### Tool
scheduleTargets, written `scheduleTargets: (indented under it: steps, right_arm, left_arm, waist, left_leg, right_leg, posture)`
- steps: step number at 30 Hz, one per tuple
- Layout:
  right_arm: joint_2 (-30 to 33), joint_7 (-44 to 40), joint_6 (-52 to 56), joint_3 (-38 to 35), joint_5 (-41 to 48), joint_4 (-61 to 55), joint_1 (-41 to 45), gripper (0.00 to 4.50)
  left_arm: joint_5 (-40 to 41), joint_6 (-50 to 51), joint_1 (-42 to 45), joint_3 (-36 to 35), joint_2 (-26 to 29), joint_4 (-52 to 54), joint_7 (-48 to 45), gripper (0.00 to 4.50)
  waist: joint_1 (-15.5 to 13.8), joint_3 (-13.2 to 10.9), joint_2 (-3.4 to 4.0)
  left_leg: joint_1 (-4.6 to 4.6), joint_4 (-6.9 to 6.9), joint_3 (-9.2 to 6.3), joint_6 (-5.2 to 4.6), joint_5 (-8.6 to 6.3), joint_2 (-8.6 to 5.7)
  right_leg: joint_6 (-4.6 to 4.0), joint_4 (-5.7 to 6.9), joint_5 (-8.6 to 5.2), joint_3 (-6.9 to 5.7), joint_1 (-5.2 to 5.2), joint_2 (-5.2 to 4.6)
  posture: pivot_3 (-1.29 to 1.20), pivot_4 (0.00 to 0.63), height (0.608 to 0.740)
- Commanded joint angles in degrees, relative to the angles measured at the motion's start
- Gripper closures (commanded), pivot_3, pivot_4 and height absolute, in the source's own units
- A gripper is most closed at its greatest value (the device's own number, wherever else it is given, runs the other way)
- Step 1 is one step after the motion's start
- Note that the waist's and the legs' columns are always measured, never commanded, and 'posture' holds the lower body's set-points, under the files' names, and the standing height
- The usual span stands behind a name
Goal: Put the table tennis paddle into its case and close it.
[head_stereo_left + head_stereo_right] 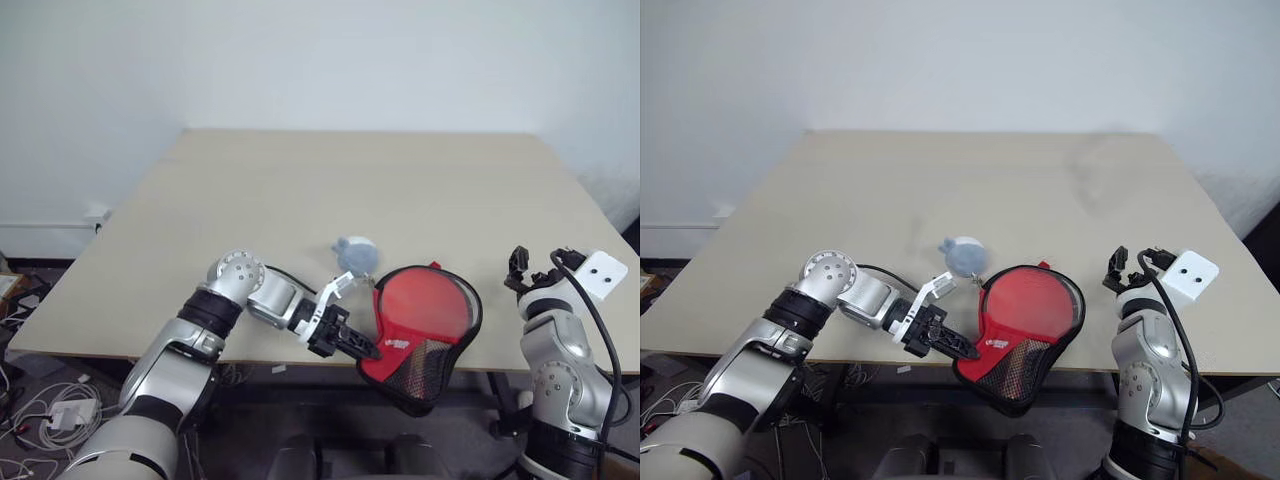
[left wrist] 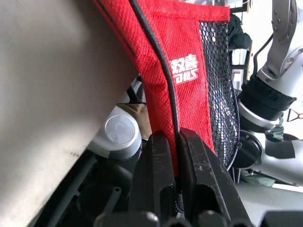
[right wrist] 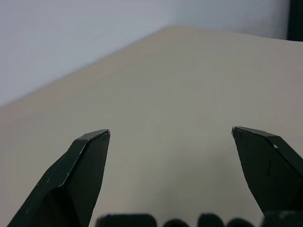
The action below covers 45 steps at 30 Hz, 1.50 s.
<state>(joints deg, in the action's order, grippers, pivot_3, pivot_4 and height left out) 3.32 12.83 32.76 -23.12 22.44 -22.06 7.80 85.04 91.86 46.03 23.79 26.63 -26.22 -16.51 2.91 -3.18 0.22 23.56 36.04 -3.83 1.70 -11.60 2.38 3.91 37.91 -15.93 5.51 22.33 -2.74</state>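
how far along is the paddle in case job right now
Looks done: the red paddle face shows through the case window, so the paddle sits inside. In hand: the left tool is shut on the case's red panel, holding it at the table edge. Left: closing it; whether the zip is shut can't be told. The right tool is open, idle.
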Motion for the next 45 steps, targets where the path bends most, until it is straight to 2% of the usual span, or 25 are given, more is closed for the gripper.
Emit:
scheduleTargets:
  steps: [1, 5, 8, 19, 23, 25, 28, 32, 35, 37, 42, 45]
  right_arm:
    - [0.58, -0.50, -0.47, 0.02, 0.27, -1.51, 0.68, 0.00]
    - [0.67, -0.59, -0.53, -0.15, 0.38, -0.98, 1.04, 0.00]
    - [0.86, -0.82, -0.78, -0.08, 0.22, -0.27, 1.59, 0.00]
    - [1.01, -1.23, -0.76, 0.04, 0.46, -0.11, 1.86, 0.00]
    - [2.10, -3.89, 1.69, 2.31, 1.65, -0.97, 2.60, 0.00]
    - [3.37, -6.89, 3.92, 3.80, 3.83, -2.11, 3.70, 0.00]
    - [6.92, -12.52, 7.73, 7.30, 6.90, -4.01, 6.35, 0.00]
    - [10.97, -18.34, 13.51, 10.90, 10.89, -2.42, 12.60, 0.00]
    - [13.05, -23.23, 15.38, 13.37, 11.92, 2.01, 16.46, 0.00]
    - [13.79, -25.70, 14.55, 14.39, 10.96, 7.24, 19.14, 0.00]
    - [14.05, -27.32, 13.81, 13.60, 10.06, 16.90, 24.51, 0.00]
    - [13.62, -27.32, 14.55, 12.92, 10.28, 20.62, 26.91, 0.00]
  left_arm:
    - [2.90, 0.64, 0.74, -1.06, 0.51, 0.92, 1.50, 4.47]
    - [2.06, 0.64, 0.66, -3.26, 0.52, 1.60, 3.34, 4.47]
    - [1.70, 0.64, 0.67, -4.00, 0.42, 1.67, 3.22, 3.78]
    - [-1.90, 0.64, 0.46, -10.90, -1.09, -0.39, 5.88, 0.14]
    - [-8.78, -0.05, 0.42, -10.26, 2.64, 7.52, -2.51, 0.06]
    - [-15.31, -5.37, 0.31, -7.51, 5.38, 11.42, -9.45, 0.06]
    - [-24.12, -15.95, -0.36, -3.77, 8.27, 16.64, -21.74, 0.06]
    - [-40.73, -36.64, -3.36, 5.31, 11.03, 24.82, -35.52, 0.06]
    - [-43.92, -42.36, -5.22, 4.76, 8.46, 25.39, -40.08, 0.06]
    - [-45.63, -45.88, -6.40, 3.97, 4.81, 23.25, -41.90, 0.06]
    - [-53.21, -53.71, -7.37, 5.29, -3.57, 17.05, -42.71, 0.06]
    - [-55.92, -54.30, -6.89, 5.77, -8.60, 14.65, -42.05, 0.06]
  waist:
    - [-0.01, 0.00, 0.00]
    - [-0.01, 0.00, 0.00]
    - [0.00, 0.00, 0.00]
    - [-0.01, 0.00, 0.00]
    - [0.17, 0.00, 0.00]
    - [0.18, 0.00, 0.02]
    - [0.16, -0.02, 0.07]
    - [0.07, -0.02, 0.08]
    - [-0.05, -0.02, 0.03]
    - [-0.06, -0.02, -0.07]
    - [-0.02, -0.03, -0.07]
    - [0.03, -0.03, -0.06]
  left_leg:
    - [0.00, 0.00, 0.00, 0.00, 0.00, 0.00]
    - [0.00, 0.01, 0.01, 0.00, 0.00, -0.01]
    - [0.00, 0.01, 0.00, 0.00, 0.00, -0.01]
    - [0.00, 0.01, 0.00, 0.00, 0.00, -0.01]
    - [0.00, -0.02, 0.01, 0.01, 0.01, -0.01]
    - [-0.02, -0.05, 0.02, 0.04, 0.02, -0.01]
    - [-0.02, -0.07, 0.05, 0.10, 0.06, -0.01]
    - [-0.02, -0.08, 0.07, 0.11, 0.06, -0.01]
    - [0.00, -0.06, 0.06, 0.10, 0.06, -0.01]
    - [0.03, 0.01, 0.06, 0.09, 0.06, 0.00]
    - [0.05, 0.07, 0.07, 0.08, 0.06, -0.02]
    - [0.05, 0.00, 0.05, 0.07, 0.06, -0.02]
  right_leg:
    - [0.00, 0.00, 0.00, 0.00, 0.00, 0.00]
    - [0.00, -0.01, 0.00, 0.00, -0.01, 0.00]
    - [0.00, -0.01, 0.00, 0.00, 0.00, 0.00]
    - [0.00, -0.01, 0.00, 0.00, 0.00, 0.00]
    - [-0.01, -0.01, 0.00, 0.00, 0.02, 0.00]
    - [-0.04, -0.01, 0.02, 0.01, 0.02, 0.00]
    - [-0.11, -0.02, 0.06, 0.01, 0.03, 0.00]
    - [-0.15, -0.08, 0.08, 0.01, 0.00, 0.00]
    - [-0.31, -0.10, 0.17, 0.00, -0.03, -0.01]
    - [-0.27, -0.09, 0.14, -0.01, -0.04, -0.01]
    - [-0.05, -0.09, 0.03, 0.03, -0.05, -0.01]
    - [-0.07, -0.08, 0.06, 0.03, -0.02, 0.02]
  posture:
    - [0.00, 0.000, 0.740]
    - [0.00, 0.000, 0.740]
    - [0.00, 0.000, 0.740]
    - [0.00, 0.000, 0.740]
    - [0.00, 0.000, 0.740]
    - [0.00, 0.000, 0.740]
    - [0.00, 0.000, 0.740]
    - [0.00, 0.000, 0.740]
    - [0.00, 0.000, 0.740]
    - [0.00, 0.000, 0.740]
    - [0.00, 0.000, 0.740]
    - [0.00, 0.000, 0.740]
